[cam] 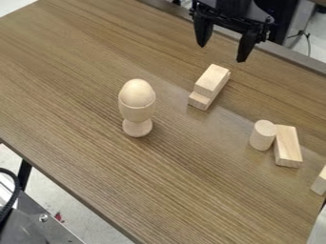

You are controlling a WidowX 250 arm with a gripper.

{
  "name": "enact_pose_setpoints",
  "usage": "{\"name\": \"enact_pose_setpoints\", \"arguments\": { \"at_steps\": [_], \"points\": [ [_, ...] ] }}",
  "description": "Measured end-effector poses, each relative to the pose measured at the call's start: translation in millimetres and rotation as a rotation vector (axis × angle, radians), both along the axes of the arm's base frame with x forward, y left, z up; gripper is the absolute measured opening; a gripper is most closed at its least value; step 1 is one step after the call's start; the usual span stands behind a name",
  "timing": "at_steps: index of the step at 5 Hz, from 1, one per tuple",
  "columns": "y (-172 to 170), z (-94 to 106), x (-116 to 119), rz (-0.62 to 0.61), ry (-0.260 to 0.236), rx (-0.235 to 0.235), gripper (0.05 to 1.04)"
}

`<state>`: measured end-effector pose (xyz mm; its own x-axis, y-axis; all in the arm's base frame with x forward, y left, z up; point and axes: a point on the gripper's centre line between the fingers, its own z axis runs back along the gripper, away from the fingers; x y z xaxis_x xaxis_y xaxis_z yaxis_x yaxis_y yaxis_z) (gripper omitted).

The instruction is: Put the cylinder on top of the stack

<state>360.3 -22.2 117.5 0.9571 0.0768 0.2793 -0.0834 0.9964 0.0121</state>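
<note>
At the top of the camera view, the black gripper (221, 50) hangs open above the table's far side, its two fingers wide apart with nothing between them. A pale wooden cylinder (262, 135) stands upright at the right, well below and to the right of the gripper. Two wooden blocks form a low stack (212, 81) just below the gripper; the upper block lies on the lower one, whose near end sticks out.
A wooden egg in a cup (137, 108) stands left of the stack. Beside the cylinder, at its right, lies a rectangular block (288, 146). Another block (320, 183) is cut off at the right edge. The brown table (76, 95) has its near edge at lower left.
</note>
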Motion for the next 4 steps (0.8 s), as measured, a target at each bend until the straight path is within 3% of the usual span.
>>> {"name": "enact_pose_setpoints", "arguments": {
  "at_steps": [2, 4],
  "points": [
    [-9, -22.8, -11, -0.006, 0.062, -0.022, 1.001],
    [-48, -27.2, -31, -0.111, 0.066, -0.026, 1.001]
  ]
}}
